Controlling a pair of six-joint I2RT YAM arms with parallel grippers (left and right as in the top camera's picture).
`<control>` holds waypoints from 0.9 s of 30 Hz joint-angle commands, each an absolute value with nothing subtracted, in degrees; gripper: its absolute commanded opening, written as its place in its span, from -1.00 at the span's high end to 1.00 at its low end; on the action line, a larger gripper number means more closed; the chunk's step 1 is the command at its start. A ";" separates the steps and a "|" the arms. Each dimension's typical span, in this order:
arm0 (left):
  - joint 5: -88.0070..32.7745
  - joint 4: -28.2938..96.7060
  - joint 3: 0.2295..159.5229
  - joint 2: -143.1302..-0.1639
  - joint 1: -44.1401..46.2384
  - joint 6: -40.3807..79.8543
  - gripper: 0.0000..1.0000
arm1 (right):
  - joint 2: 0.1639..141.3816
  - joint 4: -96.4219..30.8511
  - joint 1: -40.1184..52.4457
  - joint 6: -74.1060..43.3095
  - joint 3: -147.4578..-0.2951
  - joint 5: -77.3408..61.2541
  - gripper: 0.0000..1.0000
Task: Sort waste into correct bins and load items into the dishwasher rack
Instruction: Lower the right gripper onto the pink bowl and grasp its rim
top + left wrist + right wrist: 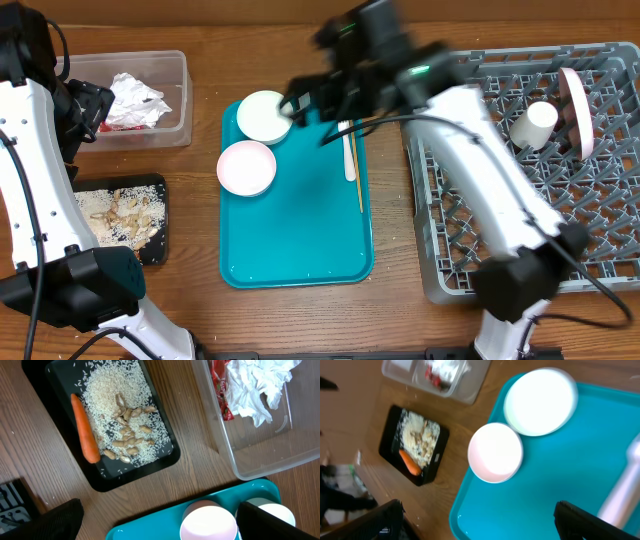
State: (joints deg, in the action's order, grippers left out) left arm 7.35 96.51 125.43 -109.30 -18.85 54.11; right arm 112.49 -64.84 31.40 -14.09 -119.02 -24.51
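Observation:
A white bowl and a pink bowl sit at the top left of the teal tray (300, 240); a white fork (349, 150) and a thin wooden stick (359, 175) lie to their right. My right gripper (315, 108) hovers open above the tray's top, empty, with the bowls (540, 395) (495, 452) ahead of it. My left gripper (160, 522) hangs open and empty high over the table's left side. The black tray (145, 467) holds the carrot (84, 428), rice and scraps. Napkins (255, 385) and a red wrapper (220, 390) lie in the clear tub (260, 460).
The grey dishwasher rack (520, 260) fills the right side, with a white cup (533, 125) lying in it and a pink plate (575, 110) standing on edge. Bare wood runs between the black tray (150, 250) and the teal tray.

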 commanded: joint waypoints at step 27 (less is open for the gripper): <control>8.27 96.79 125.36 -109.01 -18.72 55.31 -1.00 | 137.40 -63.72 42.04 -36.27 -119.22 -1.50 -0.10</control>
State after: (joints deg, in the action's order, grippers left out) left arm 7.35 96.55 125.40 -109.30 -18.85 54.11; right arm 137.56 -63.16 41.89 -35.46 -118.83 -6.04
